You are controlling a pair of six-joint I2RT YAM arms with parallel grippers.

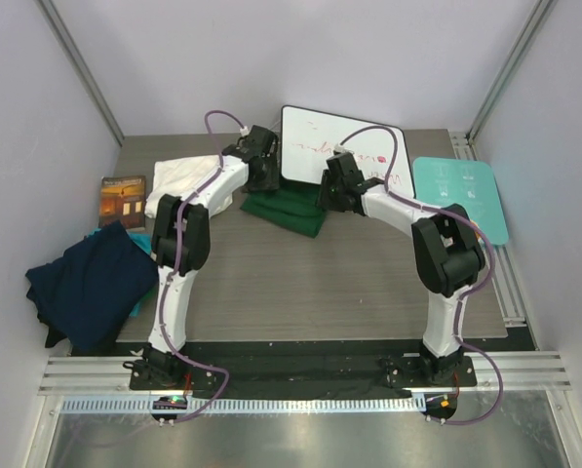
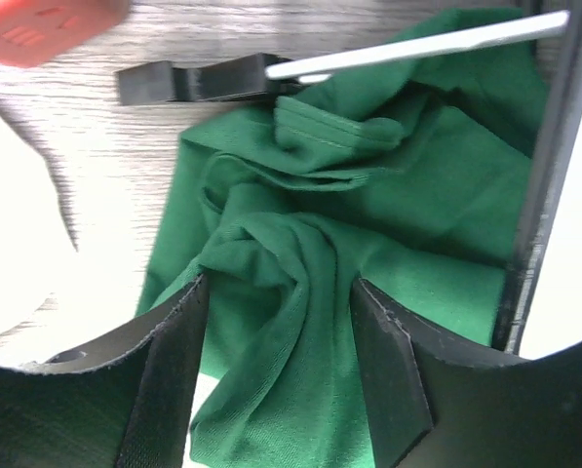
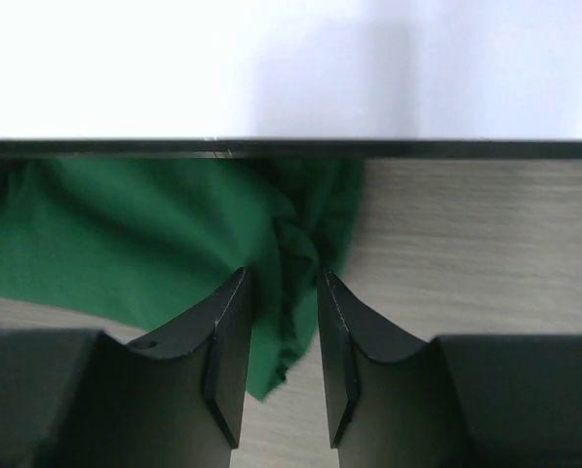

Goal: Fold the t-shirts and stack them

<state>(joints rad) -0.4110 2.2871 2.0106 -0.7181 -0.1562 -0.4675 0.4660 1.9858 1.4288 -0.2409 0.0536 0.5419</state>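
Green t-shirt [image 3: 125, 234] bunched between parted fingers [image 3: 188, 356]; dark-edged white board [image 3: 271, 68] behind; wooden table [image 3: 485, 244] beneath.

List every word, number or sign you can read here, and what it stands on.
Nothing can be quoted with certainty.
Whiteboard: red handwriting, too small to read.
Brown book: cover print too small to read.
Red object in the left wrist view: raised marks, blurred.

The wood-grain table [image 1: 320, 283] carries a dark green t-shirt [image 1: 291, 210] bunched by the far edge against a whiteboard [image 1: 315, 136]. A cream-white t-shirt [image 1: 178, 185] and a brown book [image 1: 122, 198] lie at the far-left corner. A navy t-shirt [image 1: 86, 283] spills over the left edge, and a teal board [image 1: 461, 195] lies at the far-right corner.
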